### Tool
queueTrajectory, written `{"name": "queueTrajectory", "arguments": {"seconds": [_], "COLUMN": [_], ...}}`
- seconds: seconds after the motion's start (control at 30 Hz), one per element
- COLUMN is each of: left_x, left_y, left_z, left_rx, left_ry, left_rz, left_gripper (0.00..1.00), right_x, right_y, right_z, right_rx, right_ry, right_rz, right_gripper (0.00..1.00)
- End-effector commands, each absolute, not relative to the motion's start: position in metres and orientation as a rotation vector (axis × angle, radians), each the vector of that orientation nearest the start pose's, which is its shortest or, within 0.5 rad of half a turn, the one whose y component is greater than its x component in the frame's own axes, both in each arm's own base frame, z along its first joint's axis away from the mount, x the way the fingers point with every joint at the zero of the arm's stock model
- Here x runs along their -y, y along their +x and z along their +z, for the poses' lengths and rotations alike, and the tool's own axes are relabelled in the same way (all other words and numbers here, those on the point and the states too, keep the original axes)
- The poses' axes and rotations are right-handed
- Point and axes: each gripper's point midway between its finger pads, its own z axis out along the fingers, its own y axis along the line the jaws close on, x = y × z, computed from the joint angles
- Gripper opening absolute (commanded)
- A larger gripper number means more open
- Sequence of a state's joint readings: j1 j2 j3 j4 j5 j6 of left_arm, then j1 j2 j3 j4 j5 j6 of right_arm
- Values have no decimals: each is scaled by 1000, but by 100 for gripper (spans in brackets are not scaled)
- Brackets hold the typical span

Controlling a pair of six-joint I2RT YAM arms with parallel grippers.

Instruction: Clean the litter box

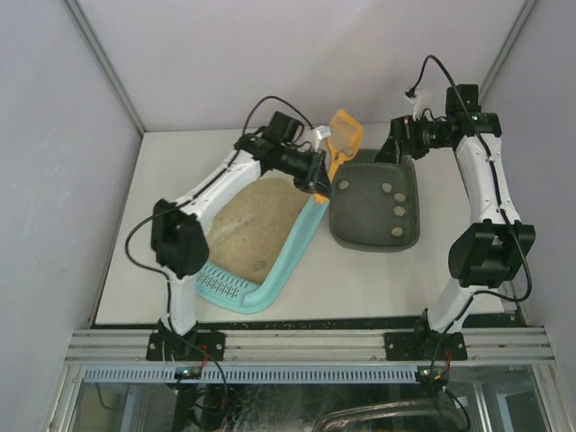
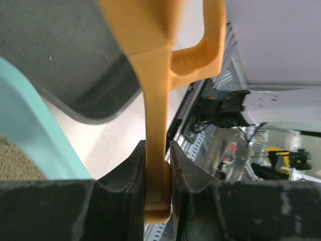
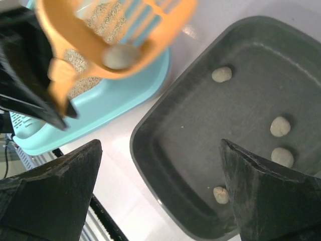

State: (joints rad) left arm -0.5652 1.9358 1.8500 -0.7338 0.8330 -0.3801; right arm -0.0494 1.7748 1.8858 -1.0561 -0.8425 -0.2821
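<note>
The litter box (image 1: 301,241) lies slanted on the left half of the table (image 1: 360,288), grate end toward the near edge. The left gripper (image 2: 158,170) is clamped on the handle of the orange scoop (image 2: 155,100), which carries one grey lump (image 3: 120,56). The right gripper (image 3: 160,186) stands wide apart over the dark grey tray (image 3: 190,150)

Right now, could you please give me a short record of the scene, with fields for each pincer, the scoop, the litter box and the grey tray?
left pincer: shut on the handle of the orange scoop
right pincer: open, holding nothing, above the grey tray
orange scoop: lifted, one pale lump in its slotted bowl
litter box: tan sand inside, grate at the near end
grey tray: beside the litter box, five pale lumps in it
</note>
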Motion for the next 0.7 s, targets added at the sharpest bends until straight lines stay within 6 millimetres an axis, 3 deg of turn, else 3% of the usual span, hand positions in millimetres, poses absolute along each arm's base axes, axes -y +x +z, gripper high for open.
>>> {"name": "queueTrajectory", "arguments": {"seconds": [0.0, 0.17, 0.23, 0.33, 0.43, 0.67], "left_x": [379, 359, 353, 347, 351, 357], "left_y": [325, 351, 357, 363, 362, 348], "left_z": [204, 149, 140, 137, 139, 137], "left_rx": [-2528, -2625, -2624, -2607, -2574, -2498], "left_ry": [724, 731, 744, 738, 774, 920], "left_rz": [-1181, -703, -573, -438, -371, -197], "left_gripper": [0, 0, 0, 0, 0, 0], "right_x": [-101, -86, -77, -62, -46, -39], "right_y": [382, 374, 374, 378, 387, 384], "right_z": [289, 285, 285, 282, 273, 262], "right_rx": [-2170, -2184, -2177, -2178, -2218, -2254], "right_ry": [-526, -426, -388, -328, -272, -227], "right_rz": [937, 976, 980, 952, 813, 784], "right_gripper": [100, 100, 100, 100, 100, 100]}}
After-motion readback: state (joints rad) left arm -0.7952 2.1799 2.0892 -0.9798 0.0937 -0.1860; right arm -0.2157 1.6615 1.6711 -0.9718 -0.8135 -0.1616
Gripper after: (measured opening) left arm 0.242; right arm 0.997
